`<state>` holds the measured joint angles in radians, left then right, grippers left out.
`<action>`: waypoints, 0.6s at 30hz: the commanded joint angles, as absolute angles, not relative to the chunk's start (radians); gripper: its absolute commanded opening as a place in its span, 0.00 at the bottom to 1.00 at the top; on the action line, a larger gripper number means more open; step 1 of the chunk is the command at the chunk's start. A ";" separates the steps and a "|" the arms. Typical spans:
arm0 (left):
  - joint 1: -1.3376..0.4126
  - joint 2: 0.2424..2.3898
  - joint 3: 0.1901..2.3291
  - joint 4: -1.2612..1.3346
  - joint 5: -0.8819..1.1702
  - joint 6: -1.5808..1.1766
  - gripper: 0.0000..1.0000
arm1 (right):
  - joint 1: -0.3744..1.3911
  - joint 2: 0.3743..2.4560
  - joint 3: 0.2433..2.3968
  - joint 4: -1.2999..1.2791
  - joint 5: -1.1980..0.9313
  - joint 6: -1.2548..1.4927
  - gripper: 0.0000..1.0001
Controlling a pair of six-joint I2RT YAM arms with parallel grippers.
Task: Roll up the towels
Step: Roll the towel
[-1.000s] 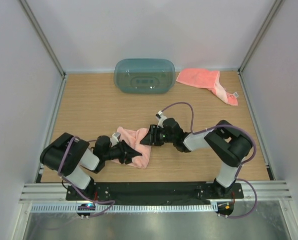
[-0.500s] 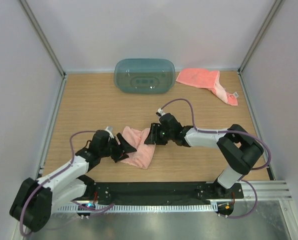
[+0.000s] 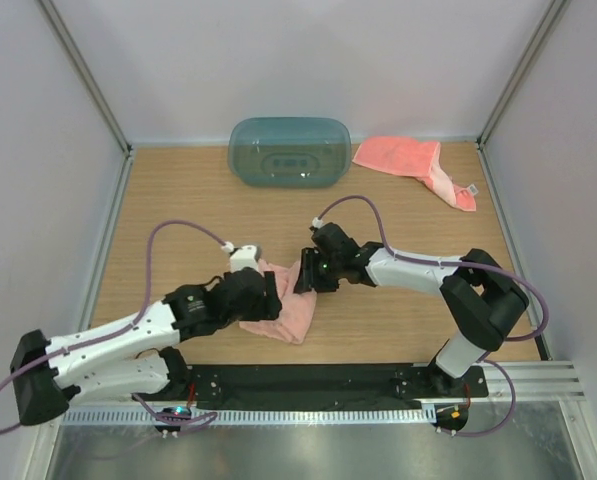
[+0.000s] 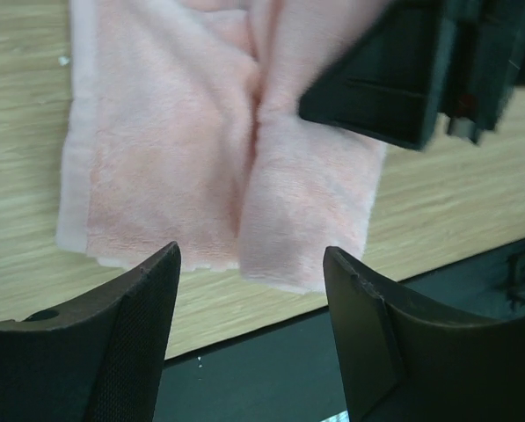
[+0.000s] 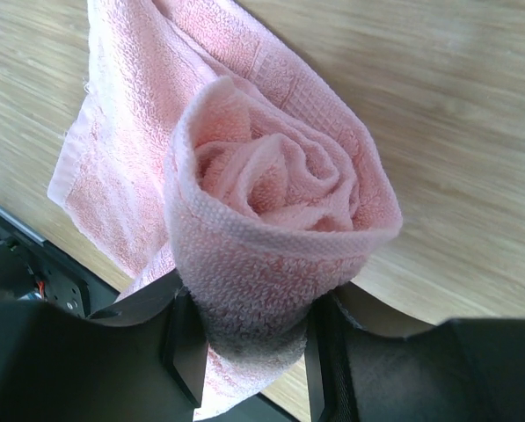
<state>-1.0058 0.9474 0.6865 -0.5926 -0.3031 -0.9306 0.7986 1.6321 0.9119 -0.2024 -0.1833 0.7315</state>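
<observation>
Two salmon-pink terry cloths lie on the light wooden tabletop (image 3: 178, 210). The near towel (image 3: 284, 316) sits about mid-table, toward the front edge, and it is partly bunched up. One end is gathered into loose folds, while the rest lies flat on the wood.

The right gripper (image 3: 304, 278) reaches in from the right with its fingers (image 5: 187, 343) pinched around that bunched end, squeezing the folds between them. Seen from its own wrist camera, the folds face straight up at you and the loose tail trails off to the left.

The left gripper (image 3: 266, 297) comes in from the left and hangs well above the flat part of the same cloth. Its two black fingers (image 4: 113, 334) are spread wide with nothing between them. They do not touch the cloth.

The far towel (image 3: 410, 160) lies crumpled and unrolled in the back right corner, with a small white tag (image 3: 471, 188) at its right tip. It is just beside a translucent teal oval plastic tub (image 3: 289, 152) at the back edge of the table, well apart from both grippers.
</observation>
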 commanded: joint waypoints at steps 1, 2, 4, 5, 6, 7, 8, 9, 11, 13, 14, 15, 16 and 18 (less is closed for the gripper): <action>-1.204 1.069 0.802 -0.652 -0.627 -0.864 0.67 | 0.818 1.637 0.956 -0.308 -0.156 0.709 0.32; -1.253 1.104 0.865 -0.664 -0.676 -0.853 0.68 | 0.816 1.643 0.960 -0.314 -0.156 0.706 0.32; -1.365 1.226 0.920 -0.683 -0.757 -0.812 0.70 | 0.816 1.649 0.959 -0.318 -0.163 0.706 0.32; -1.394 1.274 0.974 -0.684 -0.770 -0.793 0.71 | 0.818 1.649 0.960 -0.321 -0.164 0.707 0.32; -1.449 1.314 0.997 -0.681 -0.787 -0.770 0.72 | 0.818 1.652 0.960 -0.321 -0.164 0.709 0.32; -1.468 1.395 1.023 -0.683 -0.813 -0.747 0.73 | 0.818 1.652 0.960 -0.322 -0.164 0.709 0.32; -1.480 1.432 1.046 -0.686 -0.813 -0.738 0.74 | 0.818 1.652 0.959 -0.324 -0.164 0.710 0.32; -1.491 1.466 1.083 -0.701 -0.816 -0.738 0.75 | 0.816 1.651 0.959 -0.328 -0.164 0.710 0.32; -1.493 1.550 1.100 -0.706 -0.796 -0.739 0.76 | 0.818 1.648 0.954 -0.328 -0.172 0.712 0.32; -1.493 1.592 1.100 -0.701 -0.795 -0.747 0.77 | 0.818 1.640 0.954 -0.331 -0.173 0.710 0.32; -1.493 1.624 1.097 -0.700 -0.793 -0.755 0.78 | 0.818 1.638 0.956 -0.336 -0.175 0.709 0.32; -1.493 1.637 1.094 -0.709 -0.795 -0.767 0.79 | 0.818 1.634 0.953 -0.340 -0.173 0.706 0.32; -1.491 1.646 1.080 -0.709 -0.795 -0.776 0.80 | 0.818 1.632 0.954 -0.344 -0.175 0.704 0.32; -1.490 1.664 1.060 -0.698 -0.790 -0.804 0.84 | 0.818 1.626 0.950 -0.344 -0.179 0.701 0.32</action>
